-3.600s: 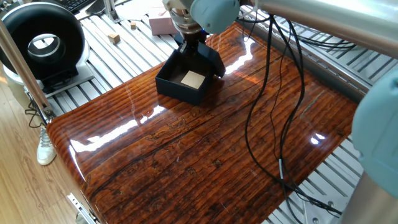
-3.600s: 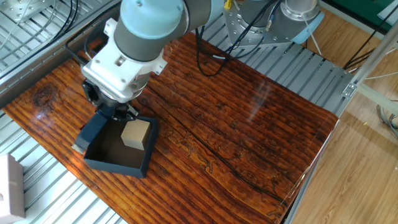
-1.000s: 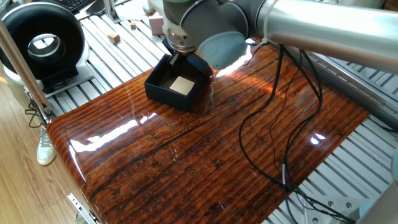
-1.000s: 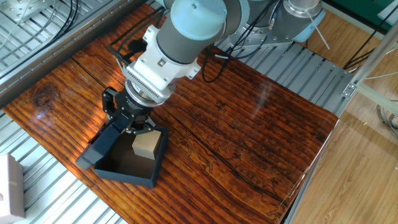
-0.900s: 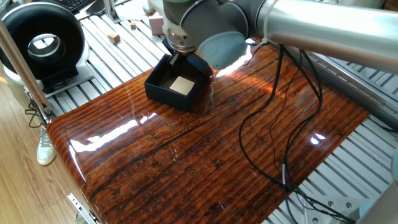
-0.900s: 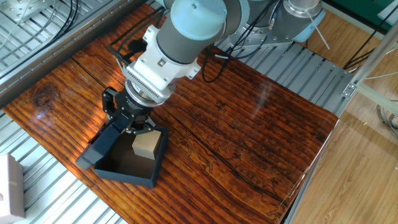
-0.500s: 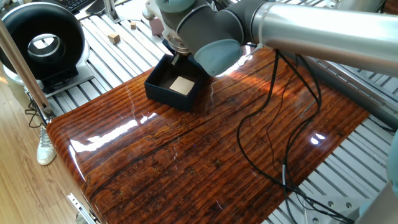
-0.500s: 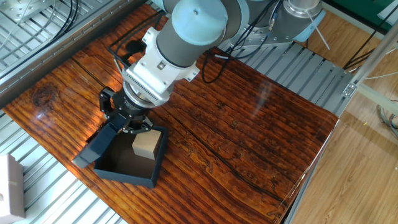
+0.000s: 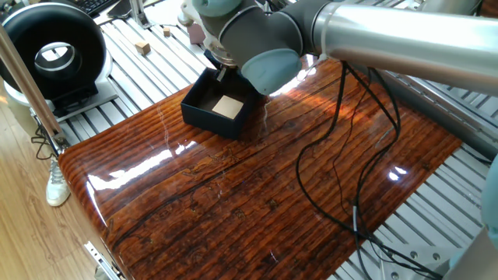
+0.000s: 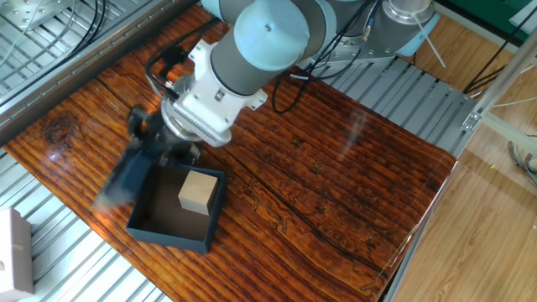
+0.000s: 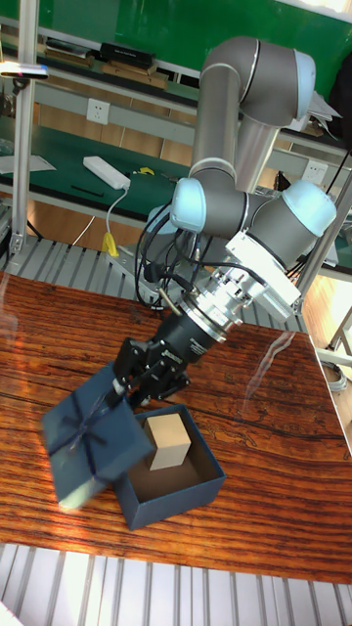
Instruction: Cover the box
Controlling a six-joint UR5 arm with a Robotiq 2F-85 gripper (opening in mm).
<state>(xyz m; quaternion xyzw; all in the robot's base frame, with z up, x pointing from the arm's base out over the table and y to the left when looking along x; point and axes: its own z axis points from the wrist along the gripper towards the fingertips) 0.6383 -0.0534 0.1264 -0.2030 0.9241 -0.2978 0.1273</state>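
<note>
The navy box point(image 9: 204, 114) stands open at the far left of the wooden table, a tan block point(image 9: 227, 106) inside it. The same box point(image 11: 174, 486) and tan block point(image 11: 168, 442) show in the tall view. The navy lid point(image 11: 90, 437), bow facing out, hangs tilted beside the box's left side and partly over its rim. My gripper point(image 11: 130, 380) is shut on the lid's upper edge. In the other fixed view the lid point(image 10: 126, 178) is a blur left of the box point(image 10: 172, 220). The arm hides the gripper in the first fixed view.
A black round device point(image 9: 53, 48) stands off the table's left corner. Small wooden blocks point(image 9: 142, 47) lie on the metal rails behind it. A pale box point(image 10: 13, 253) sits on the rails past the table edge. Black cables point(image 9: 336, 159) trail across the table.
The lid has swung up and outward to the side of the box with my gripper and is blurred by motion. Box and tan block have shifted a little.
</note>
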